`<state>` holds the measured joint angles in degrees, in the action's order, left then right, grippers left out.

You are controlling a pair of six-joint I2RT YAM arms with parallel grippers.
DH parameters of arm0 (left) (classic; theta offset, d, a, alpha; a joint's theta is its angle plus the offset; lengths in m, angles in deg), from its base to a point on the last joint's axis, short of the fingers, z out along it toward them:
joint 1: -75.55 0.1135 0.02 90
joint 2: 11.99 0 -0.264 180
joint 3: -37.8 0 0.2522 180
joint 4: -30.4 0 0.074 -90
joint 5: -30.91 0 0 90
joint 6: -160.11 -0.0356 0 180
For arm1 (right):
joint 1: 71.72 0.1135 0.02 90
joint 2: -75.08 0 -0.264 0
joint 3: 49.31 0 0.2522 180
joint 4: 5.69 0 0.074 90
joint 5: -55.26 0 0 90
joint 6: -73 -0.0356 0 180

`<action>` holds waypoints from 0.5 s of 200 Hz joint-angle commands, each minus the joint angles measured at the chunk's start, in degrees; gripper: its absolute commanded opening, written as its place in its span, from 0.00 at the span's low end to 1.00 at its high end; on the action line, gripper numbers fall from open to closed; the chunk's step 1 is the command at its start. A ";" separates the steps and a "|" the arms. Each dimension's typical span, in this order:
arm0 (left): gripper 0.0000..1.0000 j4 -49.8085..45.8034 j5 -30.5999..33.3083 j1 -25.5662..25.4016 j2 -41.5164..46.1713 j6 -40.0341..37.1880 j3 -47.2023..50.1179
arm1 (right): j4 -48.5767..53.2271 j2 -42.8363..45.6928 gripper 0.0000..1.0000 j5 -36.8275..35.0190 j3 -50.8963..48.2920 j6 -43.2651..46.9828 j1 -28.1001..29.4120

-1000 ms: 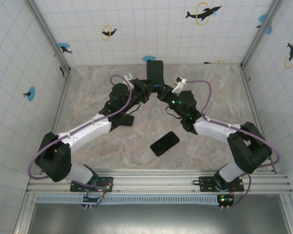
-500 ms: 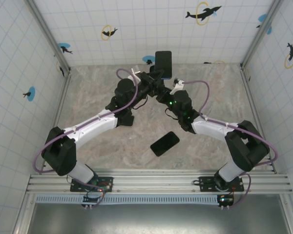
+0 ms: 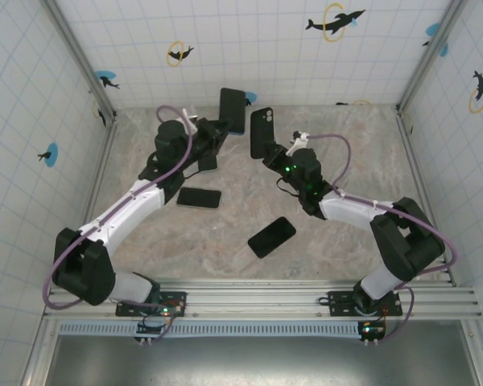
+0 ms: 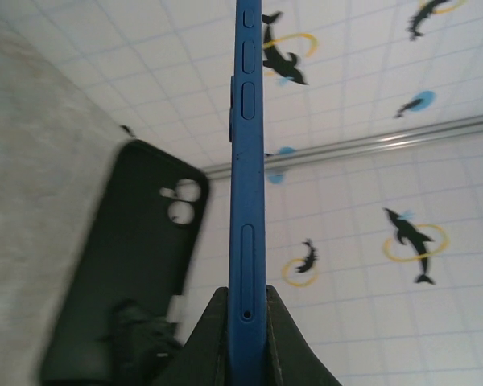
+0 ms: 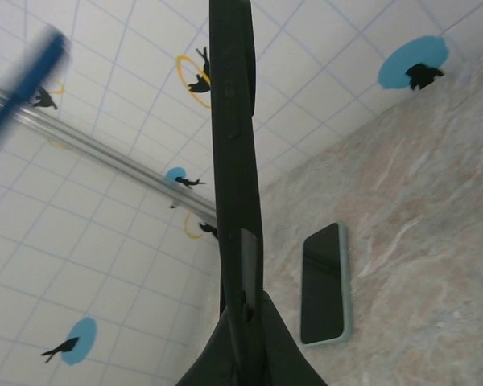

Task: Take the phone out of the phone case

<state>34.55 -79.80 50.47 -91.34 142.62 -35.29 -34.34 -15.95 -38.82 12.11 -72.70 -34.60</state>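
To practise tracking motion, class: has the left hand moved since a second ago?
Yes. The left hand, gripping the blue phone, has swung left: once straight beyond the black phone near the rail, now left of it.

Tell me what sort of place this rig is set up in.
Most likely a purpose-built robot test cell, not a home or shop: white grid-patterned walls with dolphin stickers close in a marble-look tabletop, and an aluminium rail runs along its near edge.

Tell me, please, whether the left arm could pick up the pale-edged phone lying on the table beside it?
Probably not yet: nothing lies over the pale-edged phone, but the left gripper is shut on the blue phone and would have to set it down first.
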 commanded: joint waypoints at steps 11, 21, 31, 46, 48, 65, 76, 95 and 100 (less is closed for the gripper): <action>0.00 -9.04 -10.81 8.26 2.01 -14.85 1.89 | -3.05 -2.28 0.00 2.78 1.46 -4.78 0.83; 0.00 -11.49 -13.11 10.79 1.96 -17.68 2.80 | -2.74 -2.81 0.00 3.05 2.05 -5.50 1.26; 0.00 -10.25 -15.90 13.97 2.20 -18.99 5.86 | -2.66 -3.53 0.00 3.40 2.63 -6.11 1.69; 0.00 -9.97 -18.91 18.72 1.97 -21.38 8.56 | -2.27 -4.46 0.00 3.77 3.46 -6.59 2.32; 0.00 -9.99 -19.19 19.32 1.93 -21.74 8.95 | -2.18 -4.63 0.00 3.82 3.55 -6.61 2.40; 0.00 -10.18 -22.34 24.17 0.83 -25.51 10.61 | -1.26 -5.53 0.00 3.99 4.69 -6.49 3.09; 0.00 -11.13 -24.20 27.13 -0.63 -28.59 10.85 | -0.67 -6.15 0.00 4.00 5.51 -6.44 3.58; 0.00 -11.47 -27.27 31.73 -3.37 -33.52 11.32 | -0.02 -7.10 0.00 4.17 6.76 -6.20 4.41; 0.00 -11.09 -27.82 32.90 -4.02 -34.53 11.70 | 0.26 -7.30 0.00 4.19 7.04 -6.09 4.52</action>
<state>22.07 -100.30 79.19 -93.29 117.84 -23.82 -34.26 -21.98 -34.68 15.74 -78.54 -31.03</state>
